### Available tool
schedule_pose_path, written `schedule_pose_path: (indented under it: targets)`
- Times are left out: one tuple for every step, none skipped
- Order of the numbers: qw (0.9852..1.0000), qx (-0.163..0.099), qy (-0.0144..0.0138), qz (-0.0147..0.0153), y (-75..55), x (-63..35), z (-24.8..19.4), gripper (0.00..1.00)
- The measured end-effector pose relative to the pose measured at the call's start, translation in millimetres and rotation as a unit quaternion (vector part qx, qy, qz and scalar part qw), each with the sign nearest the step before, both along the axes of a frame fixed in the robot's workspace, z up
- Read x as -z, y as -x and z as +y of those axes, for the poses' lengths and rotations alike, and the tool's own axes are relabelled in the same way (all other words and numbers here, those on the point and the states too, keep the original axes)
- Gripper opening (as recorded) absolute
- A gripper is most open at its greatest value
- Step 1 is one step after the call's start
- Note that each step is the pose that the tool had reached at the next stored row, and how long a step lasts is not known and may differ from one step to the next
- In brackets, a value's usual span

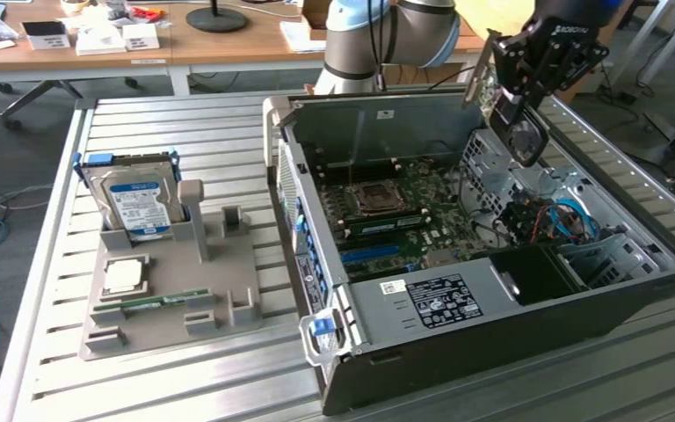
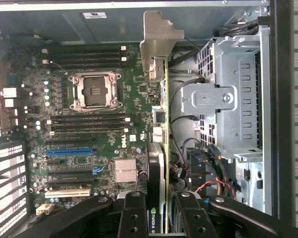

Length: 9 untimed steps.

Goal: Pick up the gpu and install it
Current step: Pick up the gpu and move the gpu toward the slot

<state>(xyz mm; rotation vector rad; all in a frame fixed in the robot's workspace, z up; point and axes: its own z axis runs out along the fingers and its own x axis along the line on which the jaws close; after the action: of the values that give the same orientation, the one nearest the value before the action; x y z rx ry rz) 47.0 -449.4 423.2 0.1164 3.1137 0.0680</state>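
The gripper (image 1: 526, 83) is clamped on the gpu (image 1: 496, 95) and holds it in the air over the open computer case (image 1: 455, 308). In the exterior view, they sit at about one o'clock in the scene, above the far rim of the case, and the card is clear of the motherboard (image 1: 396, 211) below it.

In the wrist view, the gpu (image 2: 164, 114) is seen edge-on, a thin green line with its silvery bracket (image 2: 160, 37) at the far end. The black fingers (image 2: 134, 218) press on it from both sides, so the gripper (image 2: 161, 220) is closed on the card. Under the card lie the motherboard (image 2: 89, 124), with its bare processor socket (image 2: 95, 90), and the metal drive cage (image 2: 233, 99).

At nine o'clock from the case in the exterior view, a grey holder (image 1: 168, 290) lies on the slatted metal table (image 1: 138, 387). A hard drive (image 1: 136, 204) with a blue label stands upright at the holder's twelve o'clock end. A square processor chip (image 1: 123, 277) lies flat nearer its middle, and a narrow green memory stick (image 1: 150, 303) lies just beside the chip at six o'clock. A wooden desk (image 1: 197, 40) with small items stands beyond the table at eleven o'clock.
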Motion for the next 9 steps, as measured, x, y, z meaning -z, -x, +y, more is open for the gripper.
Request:
schedule_pose_path:
  targets:
    - [1.0,0.0,0.0,0.0,-1.7,0.0,0.0,0.27]
    - [1.0,0.0,0.0,0.0,-3.4,0.0,0.0,0.27]
    - [1.0,0.0,0.0,0.0,-4.9,0.0,0.0,0.27]
    - [1.0,0.0,0.0,0.0,-6.3,0.0,0.0,0.27]
    - [1.0,0.0,0.0,0.0,-7.5,0.0,0.1,0.27]
    - [1.0,0.0,0.0,0.0,-8.3,0.0,0.1,0.27]
    - [1.0,0.0,0.0,0.0,-8.3,0.0,0.1,0.27]
    - [1.0,0.0,0.0001,0.0,-8.3,-0.1,0.3,0.27]
    - [1.0,0.0,0.0,0.0,-8.3,0.0,0.8,0.27]
